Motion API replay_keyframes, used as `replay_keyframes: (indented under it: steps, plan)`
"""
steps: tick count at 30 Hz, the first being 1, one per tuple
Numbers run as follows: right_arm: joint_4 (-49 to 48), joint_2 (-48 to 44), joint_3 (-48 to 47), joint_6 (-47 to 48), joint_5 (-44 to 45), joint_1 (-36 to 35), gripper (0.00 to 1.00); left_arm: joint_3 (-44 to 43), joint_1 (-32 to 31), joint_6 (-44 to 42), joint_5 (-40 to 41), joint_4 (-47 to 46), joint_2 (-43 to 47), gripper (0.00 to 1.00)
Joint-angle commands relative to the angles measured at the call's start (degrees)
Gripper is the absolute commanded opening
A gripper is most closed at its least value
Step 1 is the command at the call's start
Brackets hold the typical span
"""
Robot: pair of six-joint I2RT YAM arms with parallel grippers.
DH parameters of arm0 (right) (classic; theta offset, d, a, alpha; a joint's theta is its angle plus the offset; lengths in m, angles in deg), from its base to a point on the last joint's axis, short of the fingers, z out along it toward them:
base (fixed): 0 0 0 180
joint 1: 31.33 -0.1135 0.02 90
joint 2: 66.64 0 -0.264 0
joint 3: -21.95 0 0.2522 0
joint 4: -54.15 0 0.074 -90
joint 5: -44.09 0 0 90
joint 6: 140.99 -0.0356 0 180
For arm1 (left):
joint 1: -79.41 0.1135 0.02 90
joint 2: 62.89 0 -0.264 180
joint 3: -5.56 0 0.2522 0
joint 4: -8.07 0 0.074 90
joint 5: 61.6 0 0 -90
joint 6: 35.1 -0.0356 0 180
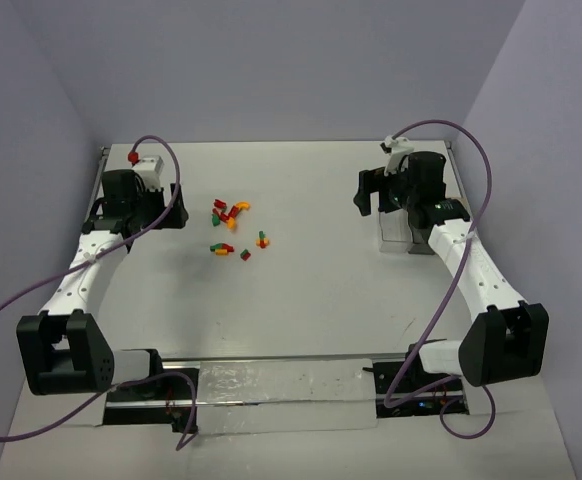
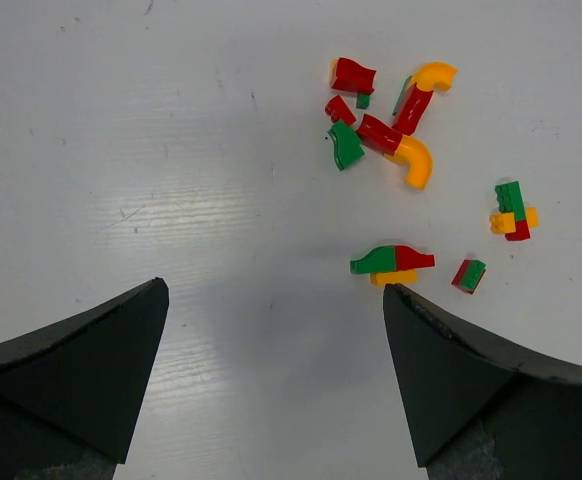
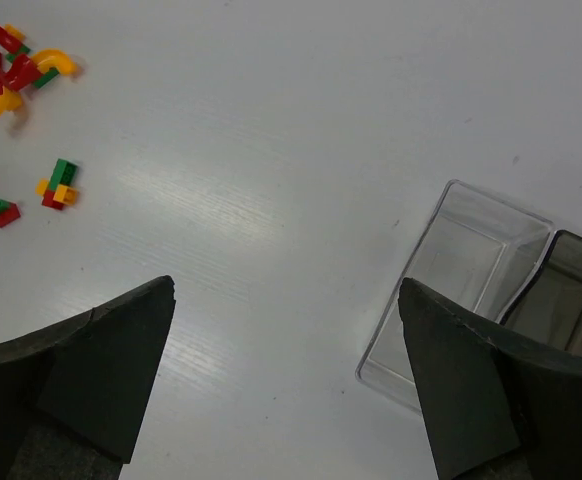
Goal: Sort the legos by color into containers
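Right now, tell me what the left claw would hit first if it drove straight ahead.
Probably bare table; the left claw aims left of the legos, though depth is unclear.

Red, green, orange-yellow legos (image 2: 396, 140); clear containers (image 3: 461, 270)

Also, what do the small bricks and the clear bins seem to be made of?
The bricks: probably hard plastic, glossy; bright solid colours with small highlights. The bins: clear plastic by the look, smooth and shiny; the table shows through their walls and the rims catch light.
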Motion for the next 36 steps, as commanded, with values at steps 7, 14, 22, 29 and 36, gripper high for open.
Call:
replay_keyframes:
  steps: [7,14,22,29,36]
  plan:
    - [0.39,-0.29,-2.03,0.16,-0.99,-0.87,1.00,-0.95,0.21,-5.08,-5.09,-0.53,2.81,0.99]
    - [1.67,1.63,-3.54,0.65,-2.42,-1.32,1.00,-0.82,0.21,-14.10,-10.27,2.43,1.00,0.99]
    - [3.74,4.45,-5.77,1.44,-4.47,-2.13,1.00,0.55,0.21,-38.90,-24.38,9.15,-2.00,0.98]
    - [5.25,7.03,-7.41,1.90,-4.67,-3.25,1.00,2.34,0.21,-56.88,-29.54,11.80,-6.69,0.88]
    - [6.59,8.90,-8.60,2.41,-4.95,-3.51,1.00,3.44,0.21,-67.20,-33.26,6.47,-12.27,0.78]
